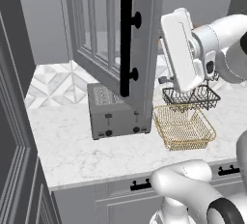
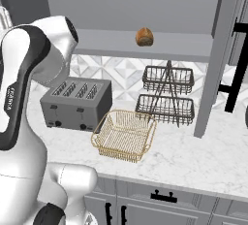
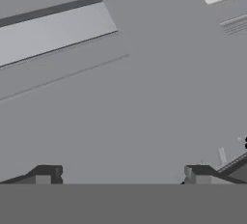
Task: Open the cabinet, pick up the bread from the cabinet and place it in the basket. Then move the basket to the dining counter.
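The grey wall cabinet stands open. Its left door (image 1: 140,35), with a long black bar handle (image 1: 126,44), is swung out over the toaster, and its right door (image 2: 220,59) hangs open at the right. The bread (image 2: 144,37), a small golden-brown roll, sits on the grey cabinet shelf (image 2: 179,44). Below it on the worktop lies the golden wire basket (image 2: 125,135) (image 1: 183,126), empty. My gripper (image 3: 123,175) is open with nothing between its fingertips and faces flat grey cabinet surfaces. My white hand body (image 1: 181,49) is raised just right of the left door. The dining counter is out of view.
A grey four-slot toaster (image 1: 118,112) (image 2: 75,103) stands left of the basket. A dark two-tier wire rack (image 2: 167,95) (image 1: 190,95) stands behind the basket against the tiled backsplash. Grey drawers with short black handles (image 2: 163,197) run under the marble worktop (image 2: 193,161).
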